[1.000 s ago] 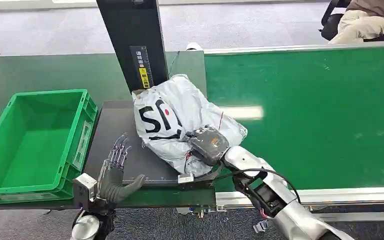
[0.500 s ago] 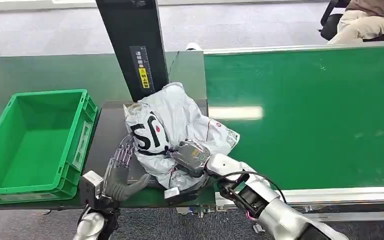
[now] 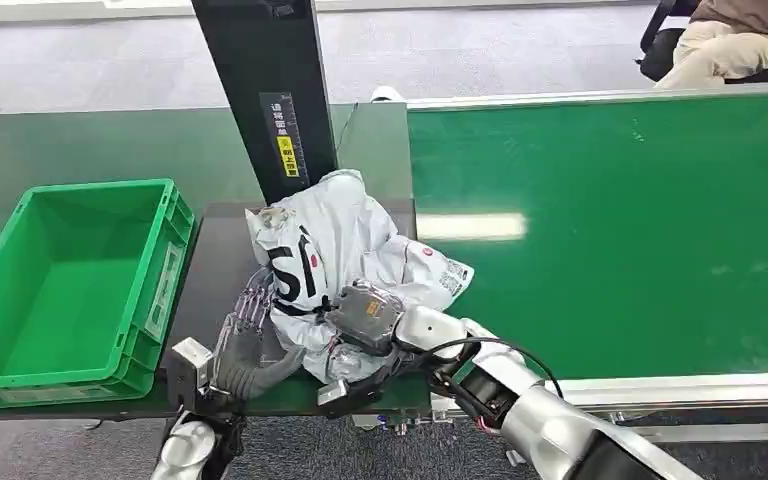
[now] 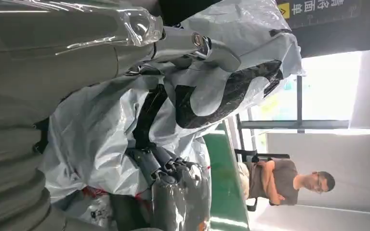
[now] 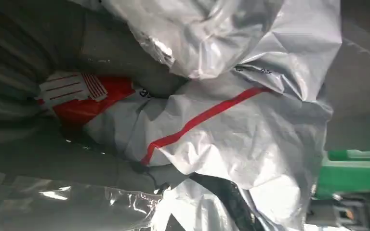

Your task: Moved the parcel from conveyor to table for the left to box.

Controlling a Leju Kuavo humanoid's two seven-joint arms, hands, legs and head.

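Parcel (image 3: 345, 235), crumpled: right hand (image 3: 365, 318) grips it, left hand (image 3: 243, 335) presses alongside, fingers spread; release only once left holds firmly.

Right hand (image 3: 365, 315) clasps parcel (image 3: 345, 255); left hand (image 3: 242, 345) fingers touch its side, arm low.

A crumpled grey plastic parcel (image 3: 345, 260) with black lettering stands bunched upright on the dark table (image 3: 220, 270).
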